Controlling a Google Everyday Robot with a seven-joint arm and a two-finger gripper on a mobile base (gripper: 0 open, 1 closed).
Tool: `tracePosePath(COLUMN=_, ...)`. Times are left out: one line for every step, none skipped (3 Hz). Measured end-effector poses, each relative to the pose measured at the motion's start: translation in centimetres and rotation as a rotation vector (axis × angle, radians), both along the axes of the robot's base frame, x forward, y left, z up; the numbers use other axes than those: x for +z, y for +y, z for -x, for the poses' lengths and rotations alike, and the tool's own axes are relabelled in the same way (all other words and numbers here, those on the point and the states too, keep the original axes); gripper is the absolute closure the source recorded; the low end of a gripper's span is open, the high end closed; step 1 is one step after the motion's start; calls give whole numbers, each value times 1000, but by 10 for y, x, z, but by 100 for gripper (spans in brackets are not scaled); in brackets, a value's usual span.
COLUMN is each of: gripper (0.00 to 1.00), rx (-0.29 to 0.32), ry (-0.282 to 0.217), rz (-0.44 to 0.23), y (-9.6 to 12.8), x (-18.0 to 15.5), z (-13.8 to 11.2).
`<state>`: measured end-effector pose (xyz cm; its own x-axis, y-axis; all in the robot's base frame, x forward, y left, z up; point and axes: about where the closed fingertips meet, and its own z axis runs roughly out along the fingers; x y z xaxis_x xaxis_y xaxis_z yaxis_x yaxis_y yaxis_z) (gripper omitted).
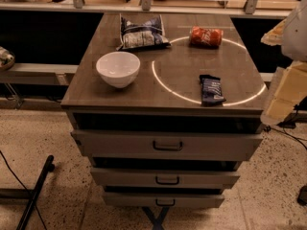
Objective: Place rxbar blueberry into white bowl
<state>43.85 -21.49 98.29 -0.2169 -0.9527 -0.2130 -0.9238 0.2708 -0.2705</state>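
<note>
Whether the gripper (287,87) is open or closed, or has hold of anything, I cannot tell from my feed; it shows only as pale cream blocks at the right edge, beside the front right corner of the cabinet and off the tabletop. Above it a rounded white part of the arm (298,28) comes in from the upper right, cut off by the frame, so I cannot read the arm's full pose. The drawer cabinet (96,94) fills the middle of my view, its dark wood-grain top carrying everything, with three handled drawers (167,145) stepped below it. A bright ring of light (154,75) curves over the right half of the top. At the back left lies the crinkled blue-and-white chip bag (142,32). The white bowl (118,68) sits upright at the front left, well apart from the gripper. The red-orange can (206,36) lies on its side at the back right, on the ring's far arc. The rxbar blueberry (211,90) lies flat near the front right edge, on the ring's near arc, well apart from the bowl, with the ring's left arc between them. Its lettering is too small for me to read.
</note>
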Motion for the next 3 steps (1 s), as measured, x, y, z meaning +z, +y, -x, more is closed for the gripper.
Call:
tracePosePath(gripper=0, rx=0, ry=0, rz=0, y=0, x=0, z=0)
tracePosePath(gripper=0, rx=34, ry=-3, rz=11, y=2, x=0, z=-9)
tracePosePath(gripper=0, rx=91, ry=-5, rz=-31, y=6, x=-12, z=-38)
